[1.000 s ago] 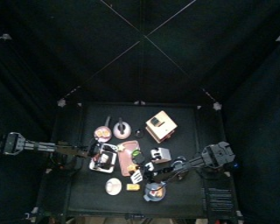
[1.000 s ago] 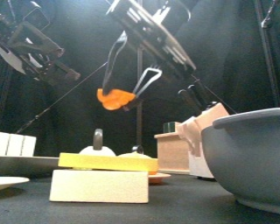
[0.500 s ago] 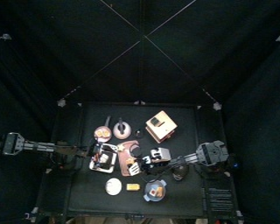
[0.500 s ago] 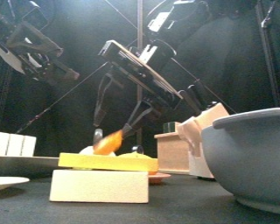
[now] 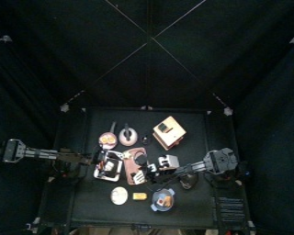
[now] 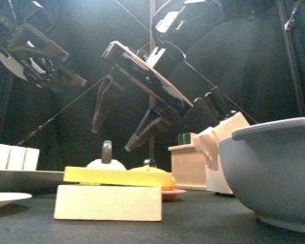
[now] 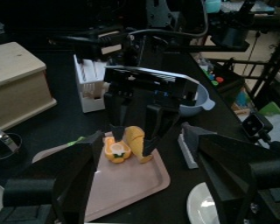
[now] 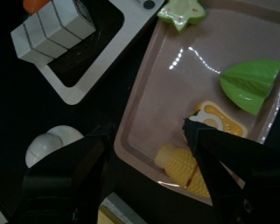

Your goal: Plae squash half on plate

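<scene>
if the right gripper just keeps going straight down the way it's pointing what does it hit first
Probably the pinkish tray. The right gripper is open and points down at it, with yellow-orange food pieces between and beside its fingers. Depth is unclear; a piece may come first.

a small black table (image 5: 198, 128) inside black curtains carries a pinkish rectangular board (image 8: 149, 105), a grey-blue dish (image 5: 162, 197), a white round disc (image 5: 118, 195), a pale yellow blocky chunk (image 6: 108, 195) and a tan box (image 5: 169, 132).
</scene>
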